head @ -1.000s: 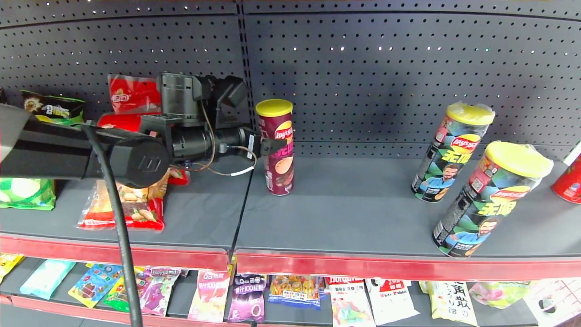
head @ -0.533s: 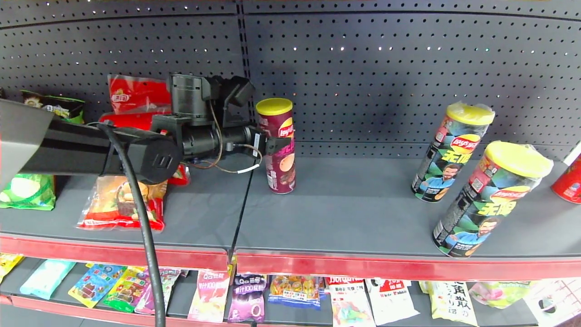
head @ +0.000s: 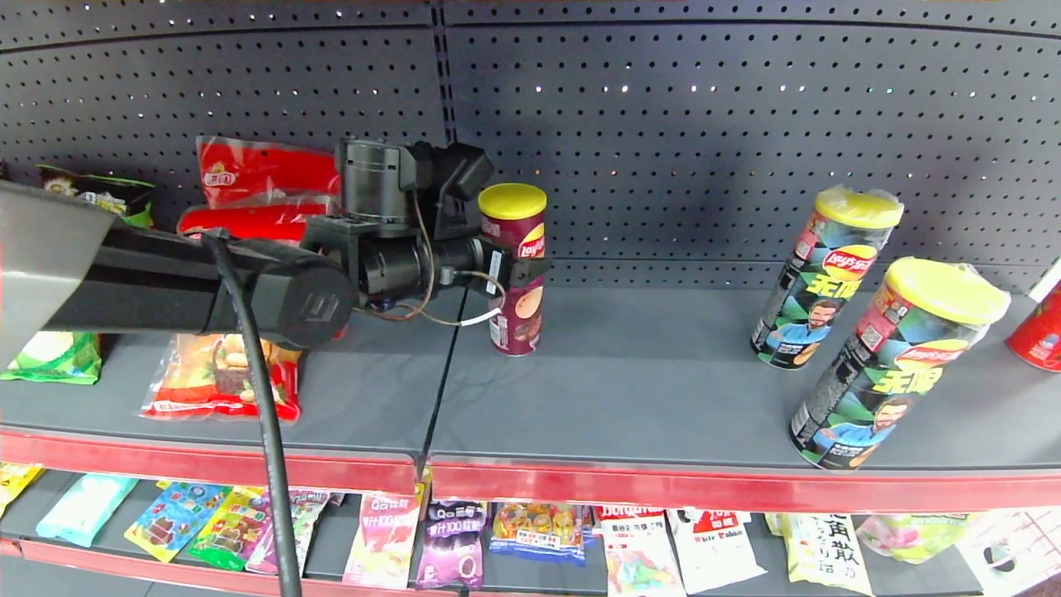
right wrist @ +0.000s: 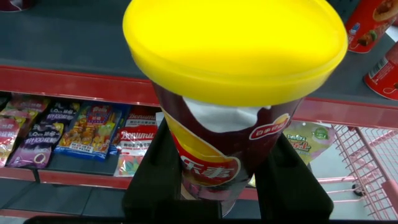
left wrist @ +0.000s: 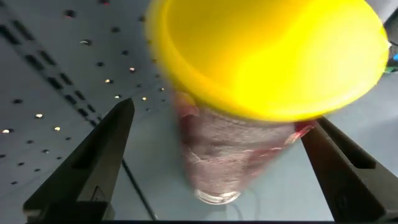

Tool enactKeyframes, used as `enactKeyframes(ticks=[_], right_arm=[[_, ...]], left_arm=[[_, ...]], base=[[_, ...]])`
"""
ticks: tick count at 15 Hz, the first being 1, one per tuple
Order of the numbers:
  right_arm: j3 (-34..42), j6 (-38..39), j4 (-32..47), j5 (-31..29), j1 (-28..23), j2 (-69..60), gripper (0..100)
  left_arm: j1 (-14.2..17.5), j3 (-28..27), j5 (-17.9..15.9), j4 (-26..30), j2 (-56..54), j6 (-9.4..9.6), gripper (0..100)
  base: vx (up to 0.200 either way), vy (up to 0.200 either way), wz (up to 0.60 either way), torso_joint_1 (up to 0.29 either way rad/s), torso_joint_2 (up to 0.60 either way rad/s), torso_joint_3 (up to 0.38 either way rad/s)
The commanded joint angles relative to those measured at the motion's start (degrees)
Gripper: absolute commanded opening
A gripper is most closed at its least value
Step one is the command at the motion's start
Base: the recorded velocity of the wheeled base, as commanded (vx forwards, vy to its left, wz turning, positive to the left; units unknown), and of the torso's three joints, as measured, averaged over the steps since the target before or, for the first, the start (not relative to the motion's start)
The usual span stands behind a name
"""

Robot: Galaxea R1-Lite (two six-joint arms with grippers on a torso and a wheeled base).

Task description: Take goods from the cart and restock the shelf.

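perforated dark backboard [head: 704, 124]; right end effector [right wrist: 219, 183] around cylindrical yellow-lidded can [right wrist: 230, 149]

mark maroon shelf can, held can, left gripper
maroon shelf can [head: 520, 319], head view, lower body
held can [right wrist: 235, 46], right wrist view, yellow lid
left gripper [left wrist: 224, 112], left wrist view, between fingertips

Chip can [head: 522, 311] on shelf [head: 646, 390], snack bag [head: 220, 377] left, canister [head: 825, 278] right.

A shop: grey shelf [head: 663, 390] with red front strip [head: 729, 489] before a pegboard wall [head: 704, 124], stocked with chip cans [head: 825, 278] and snack bags [head: 220, 377].
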Motion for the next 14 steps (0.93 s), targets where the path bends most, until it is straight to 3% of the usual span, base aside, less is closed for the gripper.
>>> enactKeyframes(ticks=[1,2,4,6,11,12,14], right_arm=[[0.1,0.1,0.0,0.1,0.0,0.0,0],[0.1,0.1,0.0,0.0,0.0,0.0,0],[0.1,0.1,0.0,0.1,0.0,0.0,0],[0.4,0.1,0.0,0.1,0.0,-0.1,0],[0.6,0.1,-0.1,0.1,0.0,-0.2,0],[0.6,0.1,0.0,0.1,0.0,-0.2,0],[0.6,0.1,-0.1,0.1,0.0,-0.1,0]], left_arm=[[-0.5,-0.1,1.4,-0.1,-0.2,0.02,100],[-0.8,-0.1,4.4,-0.1,0.2,-0.16,100],[-1.0,-0.1,5.8,-0.6,0.7,-0.24,100],[-1.0,-0.3,5.5,-4.7,2.5,-0.24,100],[-1.6,-0.2,1.7,-6.1,2.8,0.11,100],[-1.6,-0.2,1.5,-6.4,2.8,0.02,0],[-1.6,0.1,-0.9,-6.5,2.5,-0.07,0]], base=[[0.0,0.0,0.0,0.0,0.0,0.0],[0.0,0.0,0.0,0.0,0.0,0.0],[0.0,0.0,0.0,0.0,0.0,0.0],[0.0,0.0,0.0,0.0,0.0,0.0],[0.0,0.0,0.0,0.0,0.0,0.0],[0.0,0.0,0.0,0.0,0.0,0.0],[0.0,0.0,0.0,0.0,0.0,0.0]])
